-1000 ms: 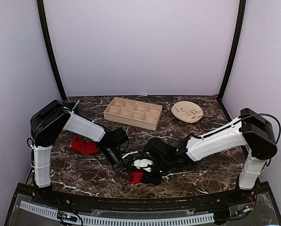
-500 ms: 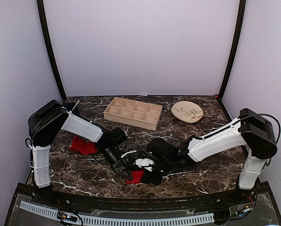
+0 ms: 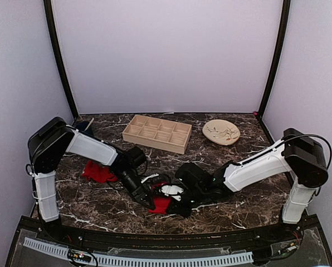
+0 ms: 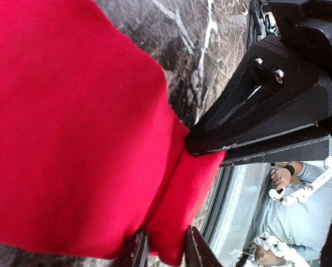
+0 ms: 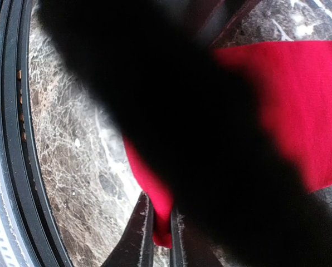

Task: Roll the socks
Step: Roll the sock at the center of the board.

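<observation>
Now the left gripper [image 4: 165, 251] has eased its fingers slightly apart around an edge of the sock [image 4: 71, 122]; whether it still grips, I cannot tell. This is likely a regrasp before rolling. The right gripper [image 5: 161, 245] pinches the same sock, which lies on the bench [image 3: 99, 207] in front of the tray [image 3: 155, 143].

- We find the top external view high behind the arm bases [image 3: 49, 214], at lower frame, facing down across the whole table [image 3: 99, 208].
- Left wrist view: very close on the red sock [image 4: 71, 139], table edge at right.
- Right wrist view: equally close, half masked by a dark blurred shape [image 5: 182, 139].
- We note all three share that sock.
</observation>
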{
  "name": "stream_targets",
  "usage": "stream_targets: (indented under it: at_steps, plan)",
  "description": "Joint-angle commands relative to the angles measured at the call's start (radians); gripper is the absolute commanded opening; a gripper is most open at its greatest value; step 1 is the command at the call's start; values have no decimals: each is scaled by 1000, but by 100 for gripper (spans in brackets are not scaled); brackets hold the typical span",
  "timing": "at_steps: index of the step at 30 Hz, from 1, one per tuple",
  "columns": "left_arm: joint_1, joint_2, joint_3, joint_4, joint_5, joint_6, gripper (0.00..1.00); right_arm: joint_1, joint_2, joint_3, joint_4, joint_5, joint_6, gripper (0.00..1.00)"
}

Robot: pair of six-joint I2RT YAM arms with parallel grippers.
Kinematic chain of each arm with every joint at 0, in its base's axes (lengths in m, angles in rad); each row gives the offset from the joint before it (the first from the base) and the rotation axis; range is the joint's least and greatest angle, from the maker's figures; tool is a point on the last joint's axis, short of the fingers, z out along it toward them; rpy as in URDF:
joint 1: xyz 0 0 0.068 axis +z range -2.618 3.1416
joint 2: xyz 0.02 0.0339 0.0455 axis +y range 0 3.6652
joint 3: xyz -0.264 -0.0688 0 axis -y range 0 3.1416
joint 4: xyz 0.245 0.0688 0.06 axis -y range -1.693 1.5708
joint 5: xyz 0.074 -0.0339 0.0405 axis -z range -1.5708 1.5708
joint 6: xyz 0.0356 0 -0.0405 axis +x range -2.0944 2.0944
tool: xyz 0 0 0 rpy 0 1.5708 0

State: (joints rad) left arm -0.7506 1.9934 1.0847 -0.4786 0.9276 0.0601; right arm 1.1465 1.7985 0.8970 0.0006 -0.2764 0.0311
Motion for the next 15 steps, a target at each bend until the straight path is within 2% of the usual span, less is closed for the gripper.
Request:
stream_targets:
  at_steps: [1, 15]
  plan:
    - [34, -4, -49, -9, -250, -23, 26, -14, -10, -12, -29, 5, 10, 8]
    - [66, -96, -97, 74, -221, -78, 32, -28, 9, 18, -60, -17, 26, 8]
